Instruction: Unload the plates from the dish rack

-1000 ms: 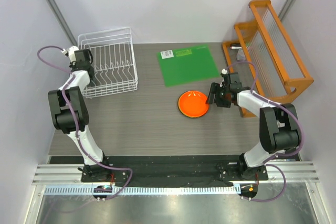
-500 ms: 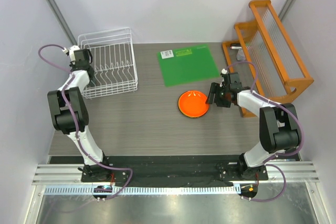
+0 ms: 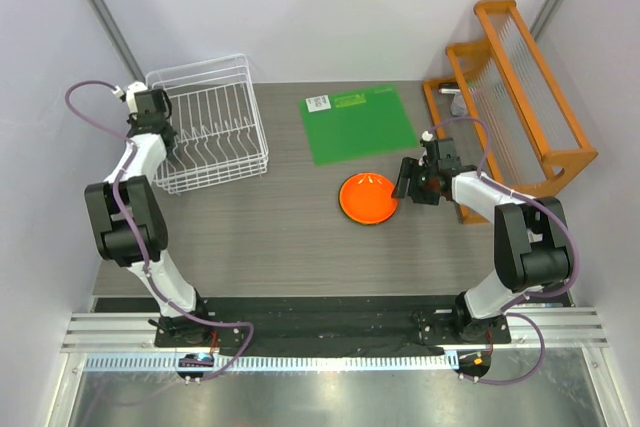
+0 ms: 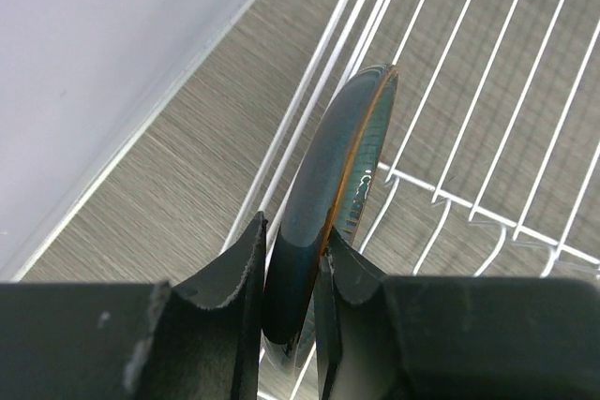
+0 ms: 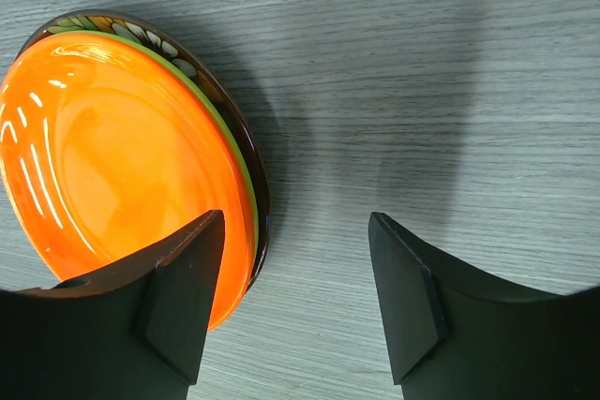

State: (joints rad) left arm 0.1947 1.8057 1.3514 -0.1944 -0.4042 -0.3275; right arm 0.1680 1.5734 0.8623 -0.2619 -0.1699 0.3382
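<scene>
Gleaming edge-on, the grey-blue plate (image 4: 328, 166) has an amber rim.

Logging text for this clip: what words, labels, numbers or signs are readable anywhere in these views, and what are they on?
White sticker on the far left corner of the green mat: carries print, too small to read.
No text shows on the orange plate, the dark plate, the dish rack or the wooden rack.
Nothing legible in any view.
</scene>
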